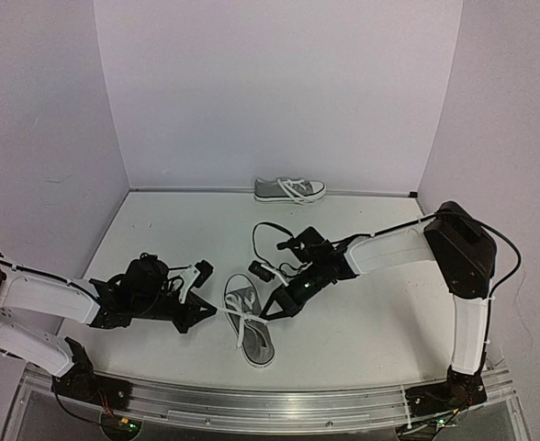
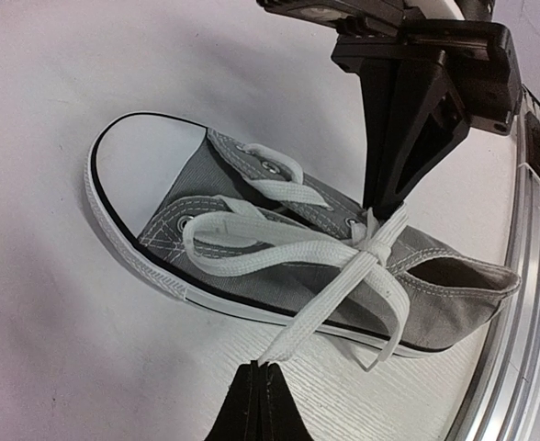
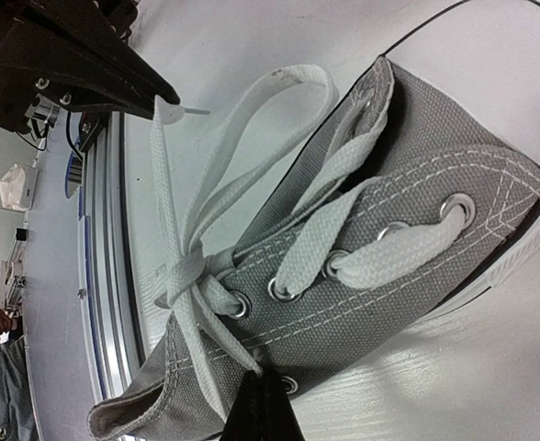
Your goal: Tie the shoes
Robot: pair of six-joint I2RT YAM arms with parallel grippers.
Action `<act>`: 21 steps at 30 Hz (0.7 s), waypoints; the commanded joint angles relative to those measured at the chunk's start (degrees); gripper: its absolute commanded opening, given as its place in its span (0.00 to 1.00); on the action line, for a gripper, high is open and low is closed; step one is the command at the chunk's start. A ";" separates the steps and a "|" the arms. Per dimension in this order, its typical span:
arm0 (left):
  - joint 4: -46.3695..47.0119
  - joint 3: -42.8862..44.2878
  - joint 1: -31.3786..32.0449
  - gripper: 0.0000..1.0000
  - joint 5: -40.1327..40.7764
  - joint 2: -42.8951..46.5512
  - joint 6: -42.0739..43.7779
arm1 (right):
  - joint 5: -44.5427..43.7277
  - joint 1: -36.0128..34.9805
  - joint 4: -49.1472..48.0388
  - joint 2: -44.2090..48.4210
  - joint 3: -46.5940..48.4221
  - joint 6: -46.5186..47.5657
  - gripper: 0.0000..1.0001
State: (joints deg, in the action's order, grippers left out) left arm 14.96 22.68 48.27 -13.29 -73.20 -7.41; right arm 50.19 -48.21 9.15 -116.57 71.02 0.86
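A grey sneaker with white laces lies near the table's front, between my two grippers. It shows in the left wrist view and the right wrist view. Its laces cross in a knot with loops on both sides. My left gripper is shut on a lace loop and holds it taut. My right gripper is shut on the other lace strand beside the eyelets. The second grey sneaker lies laced at the back wall.
A metal rail runs along the table's front edge, close behind the near shoe's heel. White walls close in the table at the left, back and right. A black cable loops over the table by the right arm.
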 commanded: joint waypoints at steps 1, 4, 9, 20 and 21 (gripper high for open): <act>-0.72 0.62 0.00 0.02 1.65 -1.24 1.39 | -0.08 -0.56 1.35 2.56 1.75 0.92 0.00; -0.49 1.42 0.28 0.04 2.30 -3.15 2.07 | 0.09 -0.55 1.31 3.17 1.67 1.08 0.00; -0.63 2.64 0.95 0.19 2.47 -5.42 3.07 | -0.69 -0.57 1.45 4.26 1.66 0.71 0.00; 13.04 0.80 -0.32 0.58 -0.69 -2.77 -5.72 | -1.94 -0.56 1.72 5.18 1.64 0.10 0.00; 14.10 1.08 -0.52 0.59 -1.40 -3.67 -6.68 | -1.96 -0.56 1.75 5.29 1.65 0.11 0.00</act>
State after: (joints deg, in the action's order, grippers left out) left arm 21.49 23.09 48.67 -12.27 -75.77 -9.61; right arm 49.04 -48.31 10.44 -113.67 71.04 0.99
